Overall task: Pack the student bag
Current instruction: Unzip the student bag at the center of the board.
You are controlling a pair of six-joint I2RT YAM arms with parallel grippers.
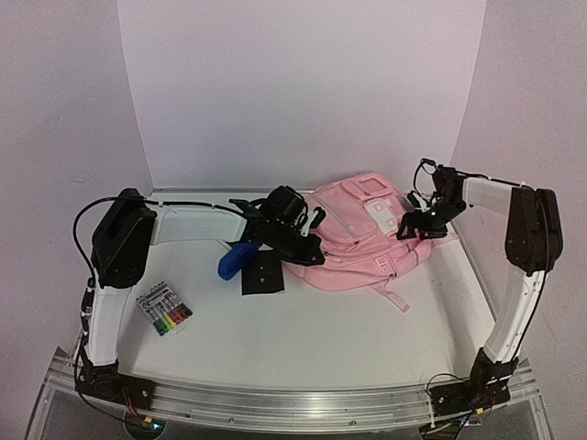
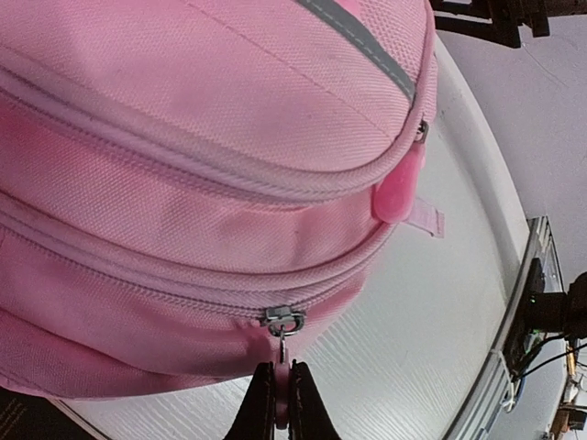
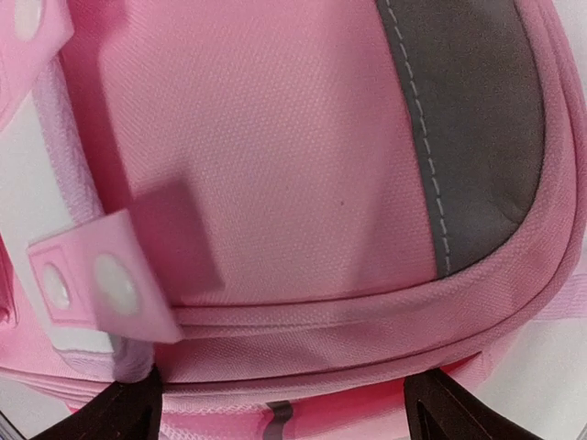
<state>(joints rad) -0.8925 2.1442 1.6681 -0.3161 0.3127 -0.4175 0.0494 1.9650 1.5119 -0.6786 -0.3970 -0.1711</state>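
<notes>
The student bag [image 1: 367, 234], a big pink backpack with grey trim, lies at the back right of the table. My left gripper [image 1: 312, 246] is at its left edge. In the left wrist view it [image 2: 282, 403] is shut on the pink pull tab [image 2: 282, 378] hanging from the metal zip slider [image 2: 284, 320] of a closed zip. My right gripper [image 1: 410, 229] is at the bag's right side. In the right wrist view it [image 3: 284, 412] is open wide, with its dark fingers [image 3: 119, 412] on either side of a bulge of pink fabric [image 3: 293, 229].
A blue object [image 1: 237, 259] and a flat black item [image 1: 262, 273] lie just left of the bag, under the left arm. A pack of coloured markers [image 1: 164, 307] lies at the near left. A pink strap [image 1: 394, 298] trails toward the front. White walls close in behind.
</notes>
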